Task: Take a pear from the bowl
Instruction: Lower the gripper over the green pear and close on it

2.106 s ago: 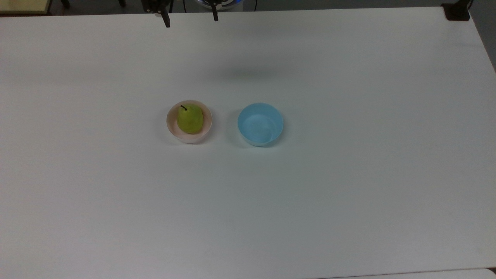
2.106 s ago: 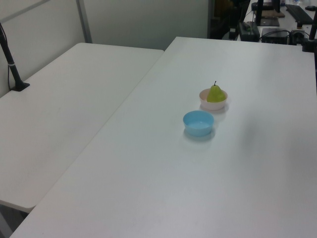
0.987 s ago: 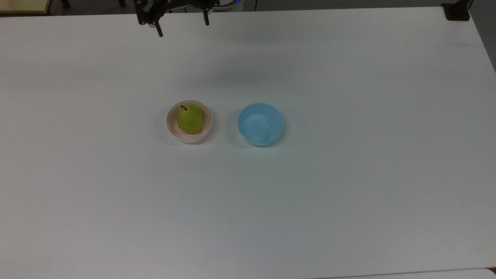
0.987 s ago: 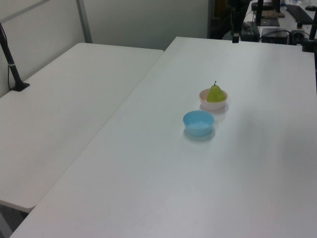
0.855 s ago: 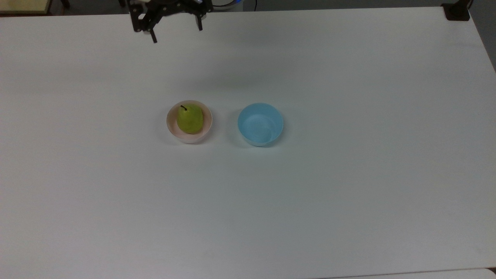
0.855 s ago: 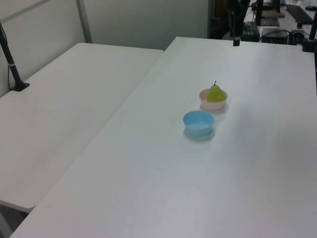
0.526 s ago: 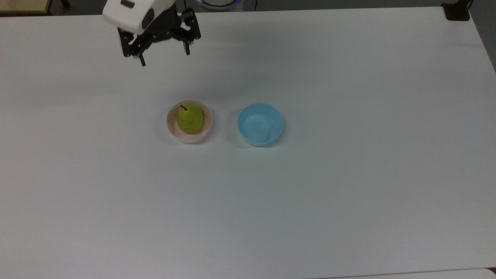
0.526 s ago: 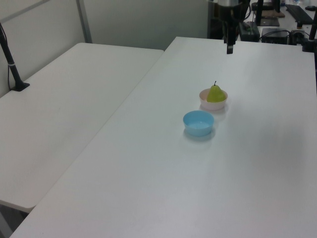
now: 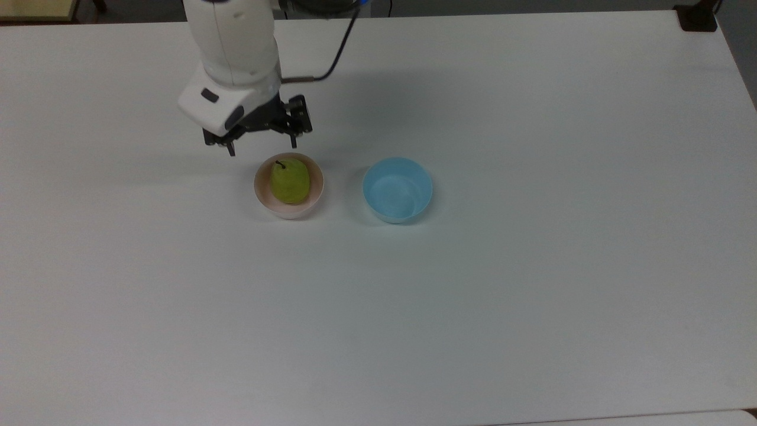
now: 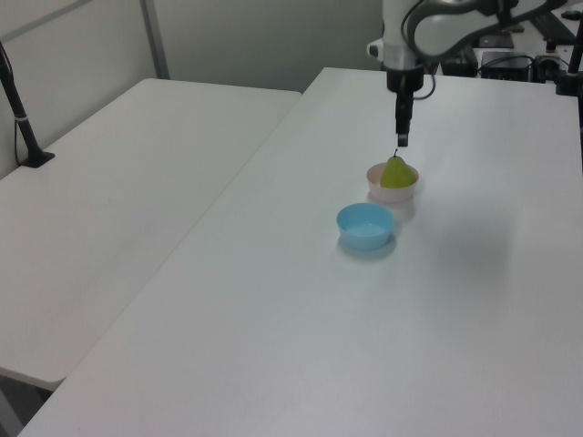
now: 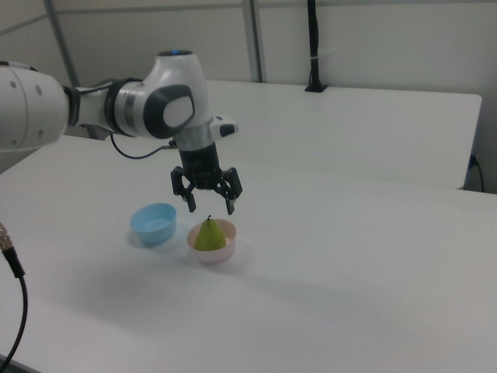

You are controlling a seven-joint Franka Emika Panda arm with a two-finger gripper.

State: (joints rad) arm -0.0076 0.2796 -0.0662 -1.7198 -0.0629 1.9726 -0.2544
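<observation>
Gripper (image 11: 210, 208) is spread wide and empty, just above the pear (image 9: 290, 180), which stands upright in the pink bowl (image 9: 261, 193). You should pinch its fat lower body; it looks light, smooth and probably slippery.

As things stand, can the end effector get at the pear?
Probably yes. The open end effector hangs just above the pear, which stands stem-up in the pink bowl, nothing between them.

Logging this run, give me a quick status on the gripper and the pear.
Gripper open, above the pear, not touching. Pear upright in the pink bowl. Blue bowl empty beside it, nothing in the way.
</observation>
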